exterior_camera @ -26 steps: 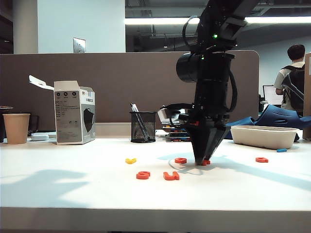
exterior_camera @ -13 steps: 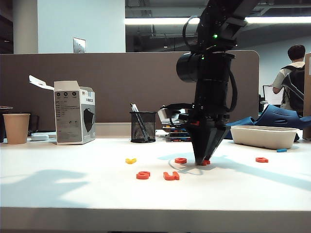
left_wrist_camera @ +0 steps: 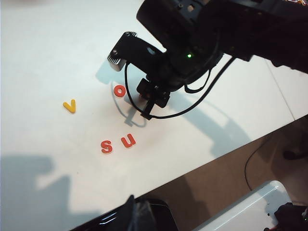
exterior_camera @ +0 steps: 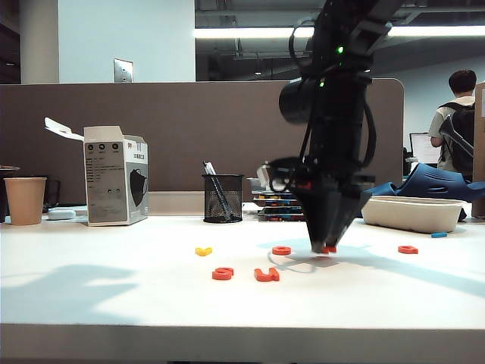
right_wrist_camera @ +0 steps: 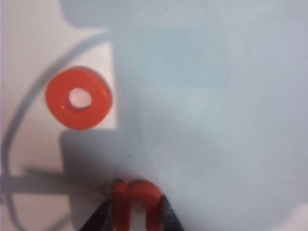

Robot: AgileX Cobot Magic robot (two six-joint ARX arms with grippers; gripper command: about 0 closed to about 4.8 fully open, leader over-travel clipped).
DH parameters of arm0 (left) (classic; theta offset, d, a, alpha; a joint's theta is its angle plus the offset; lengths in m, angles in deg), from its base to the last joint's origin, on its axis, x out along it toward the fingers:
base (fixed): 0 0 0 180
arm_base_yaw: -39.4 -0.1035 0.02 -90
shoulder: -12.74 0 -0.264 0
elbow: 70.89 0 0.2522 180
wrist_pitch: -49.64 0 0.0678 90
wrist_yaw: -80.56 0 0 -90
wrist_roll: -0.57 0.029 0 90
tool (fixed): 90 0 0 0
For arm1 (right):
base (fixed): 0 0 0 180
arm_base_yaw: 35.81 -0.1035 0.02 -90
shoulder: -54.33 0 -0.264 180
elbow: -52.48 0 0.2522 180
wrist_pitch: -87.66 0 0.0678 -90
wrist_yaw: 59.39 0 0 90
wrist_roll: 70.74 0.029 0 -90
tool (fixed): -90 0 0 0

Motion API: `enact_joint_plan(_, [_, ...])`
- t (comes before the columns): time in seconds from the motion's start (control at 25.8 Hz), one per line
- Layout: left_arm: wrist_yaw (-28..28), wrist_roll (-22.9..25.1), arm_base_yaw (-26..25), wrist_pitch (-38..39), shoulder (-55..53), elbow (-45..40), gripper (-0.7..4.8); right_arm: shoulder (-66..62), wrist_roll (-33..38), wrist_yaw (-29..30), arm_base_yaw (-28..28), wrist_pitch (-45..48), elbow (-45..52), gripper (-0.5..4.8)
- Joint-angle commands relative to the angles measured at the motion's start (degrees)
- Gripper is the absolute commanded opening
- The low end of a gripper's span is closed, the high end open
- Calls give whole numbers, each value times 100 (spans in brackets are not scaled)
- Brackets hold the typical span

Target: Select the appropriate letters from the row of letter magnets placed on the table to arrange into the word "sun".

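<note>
Exterior view, near to far: s and u lie flat side by side at the front of the table, reading "su" in the left wrist view. Behind them sit the yellow letter and a ring-shaped letter; a second ring-like one lies well apart to the right.

Right gripper hangs nose-down just right of the near ring, wrist stacked almost vertical above it. Jaws are mostly closed on the n, pinching its outer legs. It looks just clear of the table, though the gap is too thin to be sure.

Handling, my read: n is light, stiff plastic, thin and smooth, so it can twist or slip in the pinch. Gripping across both legs is a sound hold; keep the squeeze moderate.

Left gripper itself shows only its fingertips, at the bottom of the left wrist view; that arm's camera looks down on the letters from off to the side.

Pen cup and box stand at the back, out of the way.
</note>
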Motion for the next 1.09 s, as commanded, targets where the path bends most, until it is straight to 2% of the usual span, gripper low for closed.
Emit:
enact_joint_plan(0.04, [-4, 15, 9, -74, 22, 20, -5, 225, 422, -13, -13, 31, -22, 103])
enact_joint_plan(0.19, [-4, 15, 9, -74, 24, 20, -5, 426, 1126, -22, -15, 11, -17, 103])
enact_joint_plan(0.54, [-2, 15, 9, -74, 22, 20, -5, 911, 1919, -363, -17, -52, 328, 103])
enact_joint_plan(0.74, [-4, 15, 9, -72, 24, 20, -5, 1803, 2750, -363, -52, 785, 1729, 103])
enact_joint_plan(0.81, [-4, 17, 9, -72, 22, 20, -5, 2122, 3351, -361, -76, 1185, 2295, 103])
enact_joint_plan(1.09, [-22, 15, 9, -70, 22, 20, -5, 2164, 4083, -741, -710, 1917, 2811, 103])
